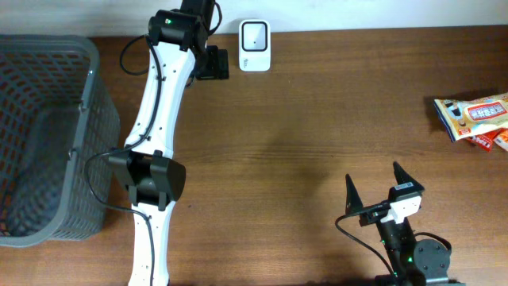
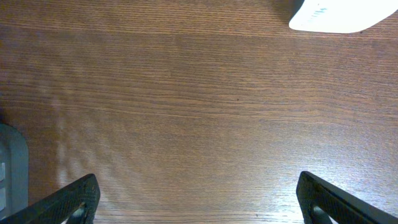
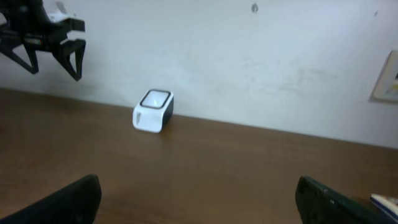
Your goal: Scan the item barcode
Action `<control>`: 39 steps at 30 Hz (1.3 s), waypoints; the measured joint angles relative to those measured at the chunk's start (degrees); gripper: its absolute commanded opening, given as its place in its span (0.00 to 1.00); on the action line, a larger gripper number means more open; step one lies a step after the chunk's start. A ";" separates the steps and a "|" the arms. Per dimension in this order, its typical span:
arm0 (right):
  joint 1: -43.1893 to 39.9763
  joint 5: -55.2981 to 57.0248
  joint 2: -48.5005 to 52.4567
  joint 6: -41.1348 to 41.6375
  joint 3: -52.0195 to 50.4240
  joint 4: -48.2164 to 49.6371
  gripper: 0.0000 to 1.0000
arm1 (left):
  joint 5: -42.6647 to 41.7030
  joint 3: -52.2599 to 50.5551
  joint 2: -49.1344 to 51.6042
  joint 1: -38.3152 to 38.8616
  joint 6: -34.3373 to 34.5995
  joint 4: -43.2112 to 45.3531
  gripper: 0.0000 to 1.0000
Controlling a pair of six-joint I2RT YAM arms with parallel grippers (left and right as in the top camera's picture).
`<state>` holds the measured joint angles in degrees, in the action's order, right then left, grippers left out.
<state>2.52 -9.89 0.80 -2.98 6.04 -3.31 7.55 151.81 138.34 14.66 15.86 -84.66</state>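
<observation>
On my wooden table point(image 1: 317, 119), the mesh basket point(image 1: 40, 119) sits far left. The snack packet point(image 1: 476, 117) lies at the right edge, ahead and to the right of my right gripper point(image 1: 372, 173), its long axis roughly left-right; that arm is clearly nearer. My left gripper point(image 2: 199, 202) hangs beside the barcode scanner point(image 1: 254, 45). Both sets of jaws stand wide, holding nothing.

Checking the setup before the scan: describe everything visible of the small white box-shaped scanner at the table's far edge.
The small white box-shaped scanner looks like plastic, with rounded corners, a dark-framed slanted window on top and a dark side. It sits flat on the brown wooden table near the wall, with nothing else touching it.
</observation>
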 measured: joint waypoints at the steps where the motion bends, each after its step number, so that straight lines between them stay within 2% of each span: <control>1: 0.00 0.20 -0.07 0.00 -1.44 3.30 0.98 | 0.00 0.00 0.00 0.00 0.00 0.00 0.99; 5: 0.35 3.15 -0.11 1.44 -4.92 8.72 0.98 | 0.02 0.00 0.00 0.00 0.02 0.00 0.99; 10: 0.70 6.47 -0.17 1.92 -5.31 -0.90 0.99 | 0.02 0.00 0.00 0.00 0.00 0.00 0.99; 26: 0.70 6.93 -0.22 2.78 -5.31 -0.94 0.99 | 0.00 0.00 0.00 0.00 0.00 0.00 0.99; 32: 0.70 6.95 -0.22 2.78 -5.31 -0.94 0.98 | 6.69 0.00 0.00 0.09 -1.53 -1.01 0.99; 34: 0.70 6.97 -0.20 2.78 -5.31 -0.96 0.98 | 7.48 -6.27 -3.43 1.55 -1.57 2.58 0.99; 37: 0.70 7.10 -0.17 2.82 -5.31 -0.96 0.98 | 7.87 -38.12 -24.52 6.84 -3.93 28.89 0.99; 39: 0.74 7.10 -0.22 2.80 -5.31 -0.96 0.98 | 8.02 -58.12 -39.30 7.91 -8.35 39.28 0.99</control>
<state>3.27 -2.79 0.58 -0.19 0.73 -4.27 15.57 93.69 99.04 22.57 7.51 -45.39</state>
